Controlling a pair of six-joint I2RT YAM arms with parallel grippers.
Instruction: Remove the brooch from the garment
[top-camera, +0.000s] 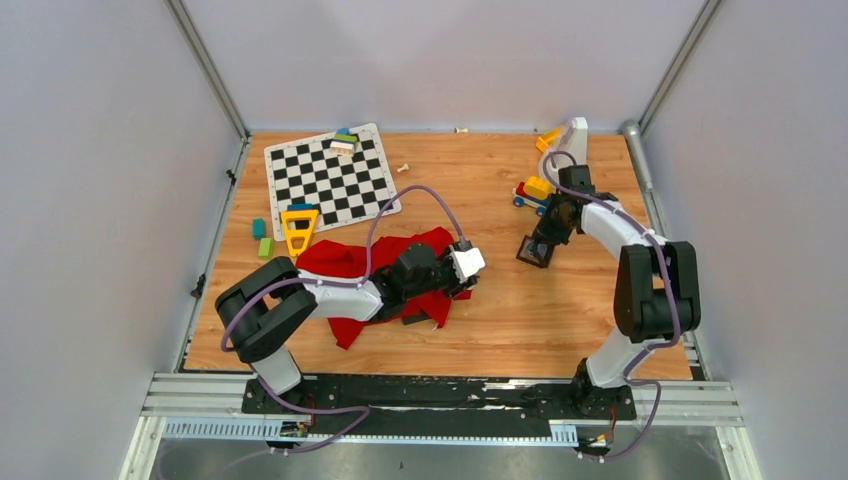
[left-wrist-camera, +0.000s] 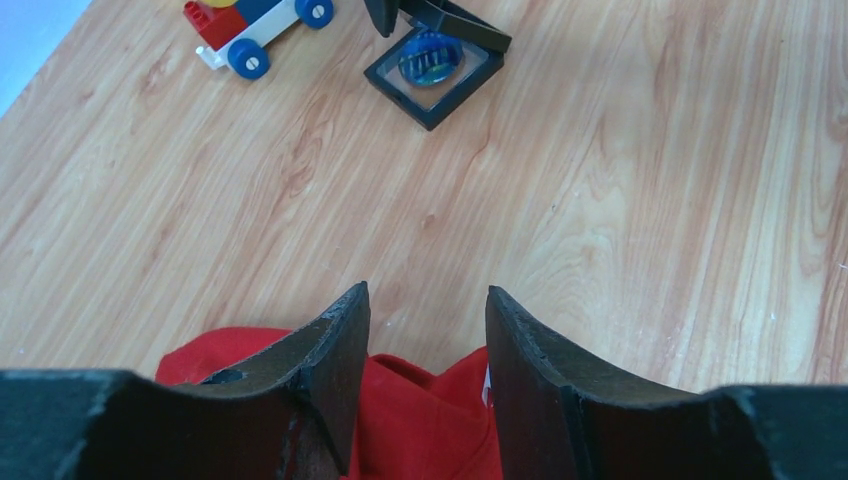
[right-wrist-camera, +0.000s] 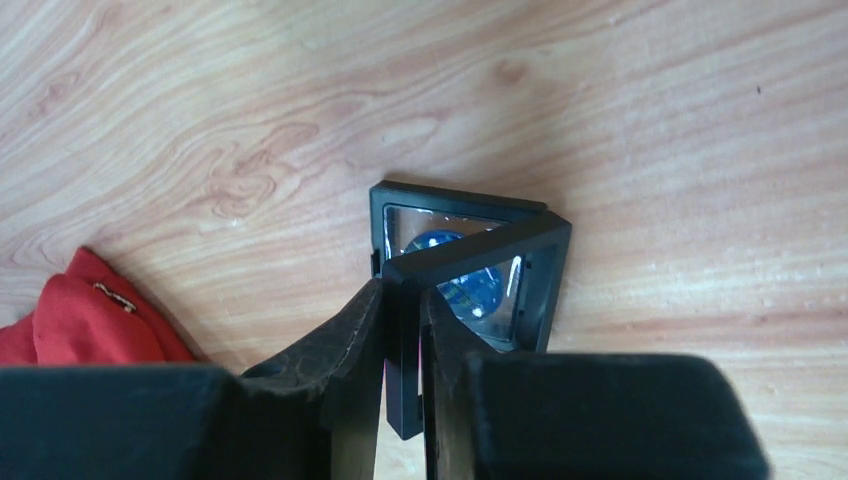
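Pale wood-grain tabletop (top-camera: 480, 180) fills a grey-walled bay. At seven o'clock from its middle lies the crumpled red garment (top-camera: 340, 258). The left gripper (left-wrist-camera: 427, 300) hangs over the cloth's three-o'clock edge, fingers spread, nothing between them. At three o'clock from the garment, apart from it, a black display case (top-camera: 535, 250) stands half open. The right gripper (right-wrist-camera: 400, 290) pinches its raised lid. A round blue piece (left-wrist-camera: 430, 58) sits inside; too small to identify.

Wooden table (top-camera: 500, 330) carries the garment (top-camera: 345, 258), a checkerboard (top-camera: 330, 180), toy blocks (top-camera: 265, 247).
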